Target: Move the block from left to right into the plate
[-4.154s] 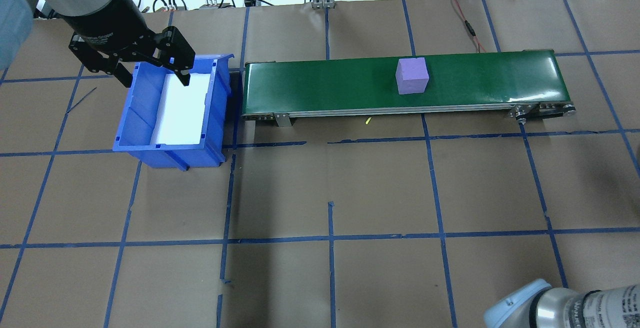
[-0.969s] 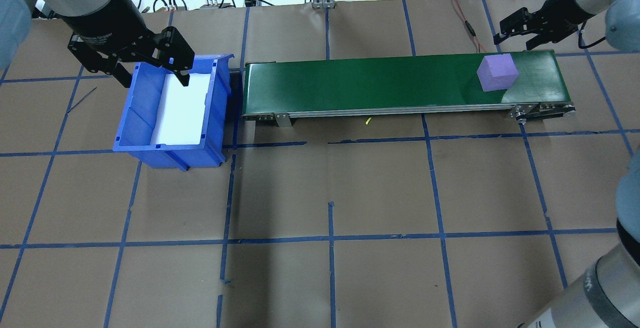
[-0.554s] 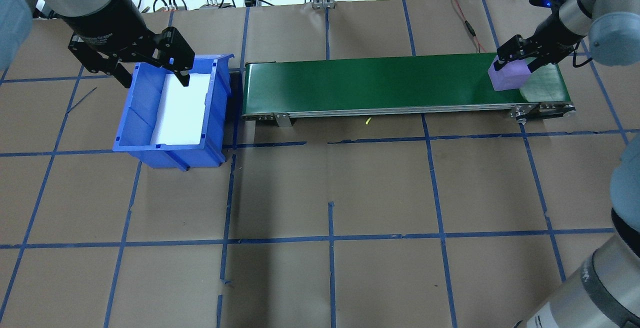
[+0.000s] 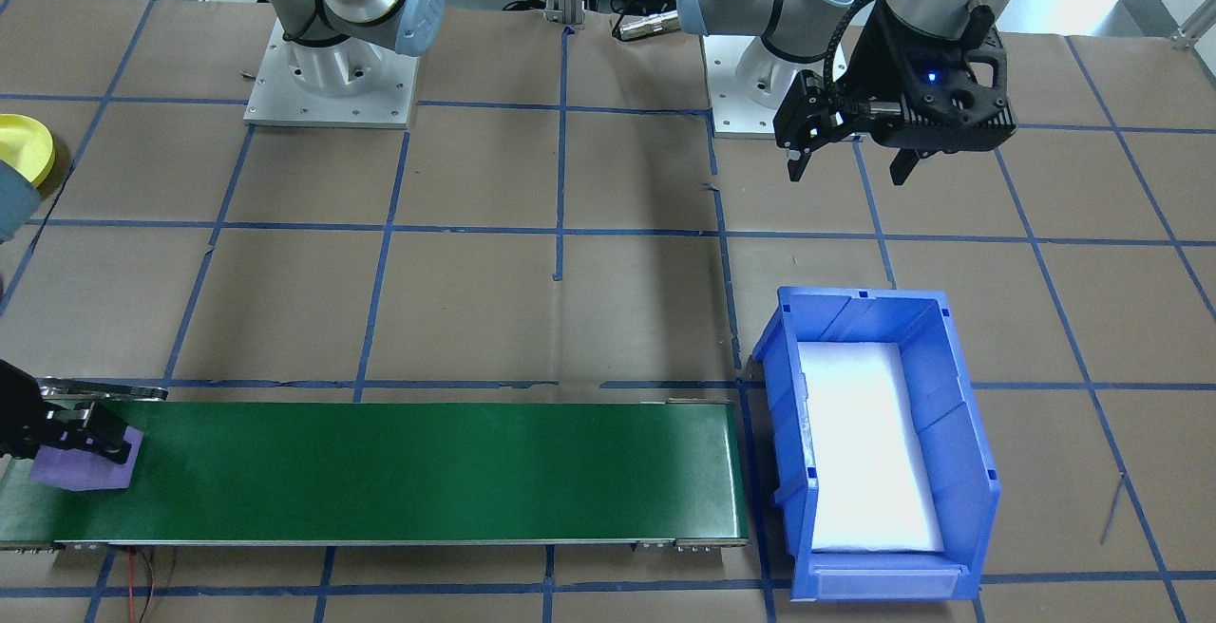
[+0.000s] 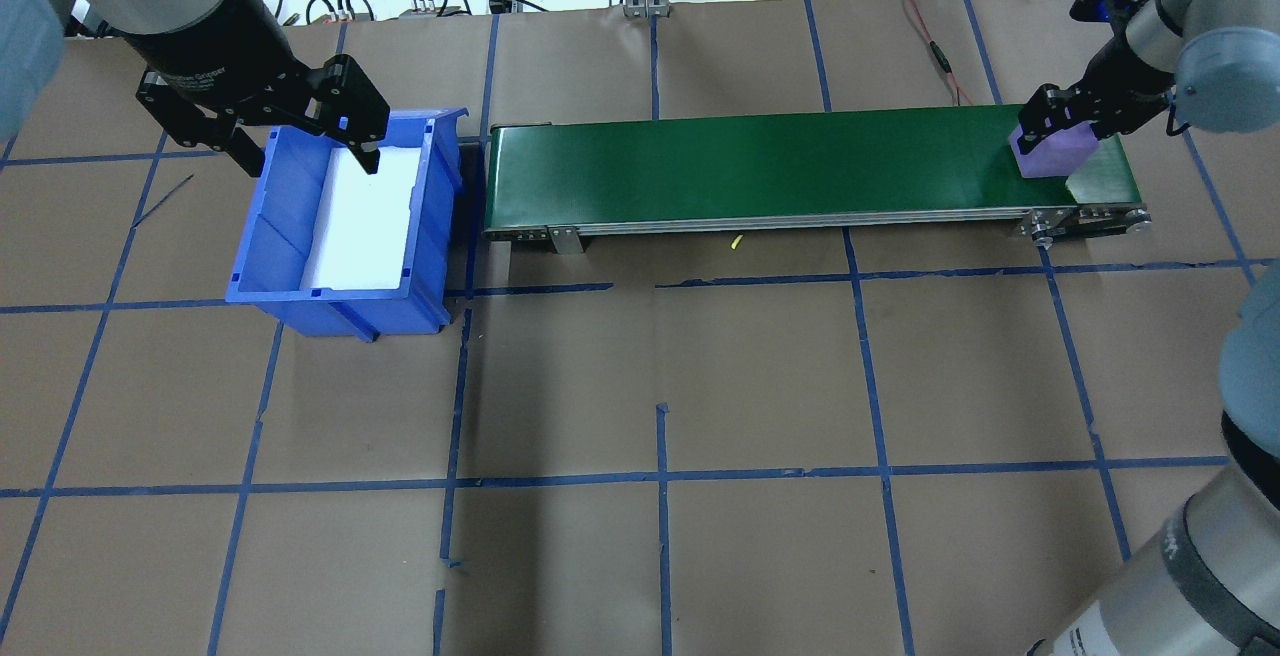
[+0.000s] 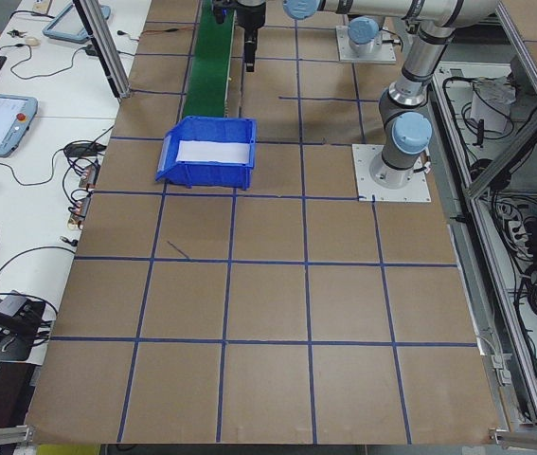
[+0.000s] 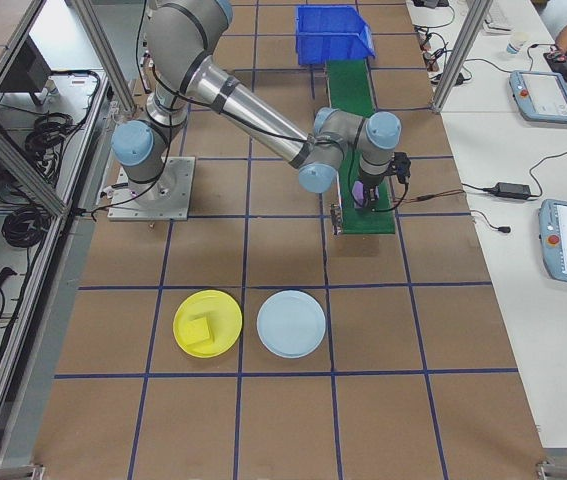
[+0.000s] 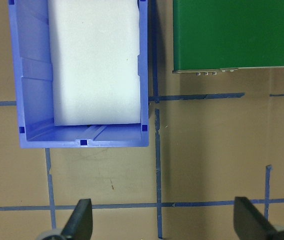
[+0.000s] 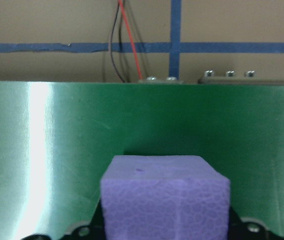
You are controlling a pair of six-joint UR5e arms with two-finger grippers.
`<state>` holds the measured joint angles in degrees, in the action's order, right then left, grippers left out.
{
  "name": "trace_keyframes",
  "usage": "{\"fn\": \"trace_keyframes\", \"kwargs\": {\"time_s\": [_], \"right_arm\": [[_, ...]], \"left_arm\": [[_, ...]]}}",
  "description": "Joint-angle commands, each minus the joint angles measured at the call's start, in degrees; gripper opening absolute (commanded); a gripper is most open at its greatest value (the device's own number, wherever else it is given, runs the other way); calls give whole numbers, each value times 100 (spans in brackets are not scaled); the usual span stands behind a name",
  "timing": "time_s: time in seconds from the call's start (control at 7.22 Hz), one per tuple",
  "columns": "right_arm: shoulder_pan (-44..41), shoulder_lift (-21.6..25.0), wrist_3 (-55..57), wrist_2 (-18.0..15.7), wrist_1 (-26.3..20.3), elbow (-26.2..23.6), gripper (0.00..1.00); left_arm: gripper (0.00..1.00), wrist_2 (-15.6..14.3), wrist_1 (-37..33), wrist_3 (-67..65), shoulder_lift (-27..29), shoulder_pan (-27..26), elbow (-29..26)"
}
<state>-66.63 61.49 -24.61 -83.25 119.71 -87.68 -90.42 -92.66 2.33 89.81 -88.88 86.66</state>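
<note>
- Brown paper-covered table point(image 5: 660, 366) gridded with blue tape.
- Right gripper point(image 5: 1060, 131) clenched on purple foam cube point(image 5: 1052, 151), tilted at green conveyor belt's point(image 5: 760, 166) end.
- Left gripper point(image 5: 300, 141) spread, empty, beyond belt's opposite end.

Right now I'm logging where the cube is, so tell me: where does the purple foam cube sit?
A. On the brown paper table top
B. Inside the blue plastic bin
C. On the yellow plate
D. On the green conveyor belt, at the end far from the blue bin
D: the purple foam cube rests on the green conveyor belt at the end far from the blue plastic bin, with the right gripper around it.
</note>
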Motion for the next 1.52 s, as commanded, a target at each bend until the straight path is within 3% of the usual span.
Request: {"fn": "trace_keyframes", "kwargs": {"time_s": [0.0,0.28,0.55,0.69,0.83,0.97,1.11,1.25,1.38], "right_arm": [[428,152,-78,-138,524,50,22],[1707,320,-1668,-138,518,-74,24],[3221,346,-3358,-137,29,-361,25],[3427,294,-3871,-286,8,-572,26],[3446,172,-4268,-914,-1,-757,27],[3455,66,-4307,-1034,25,-794,39],[3507,48,-4359,-1026,34,-820,75],[3508,65,-4342,-1017,35,-821,100],[3508,143,-4307,-930,35,-777,100]], "left_arm": [[100,-2,2,4,-7,2,0],[100,-2,-6,13,-16,2,0],[100,6,-50,31,-16,2,9],[100,6,-68,39,-16,2,79],[100,15,-42,39,-51,11,227],[100,-2,-7,48,-51,11,238],[100,-2,11,-21,-51,11,212],[100,-11,11,-13,-51,20,220],[100,-11,11,4,-51,20,229]]}}
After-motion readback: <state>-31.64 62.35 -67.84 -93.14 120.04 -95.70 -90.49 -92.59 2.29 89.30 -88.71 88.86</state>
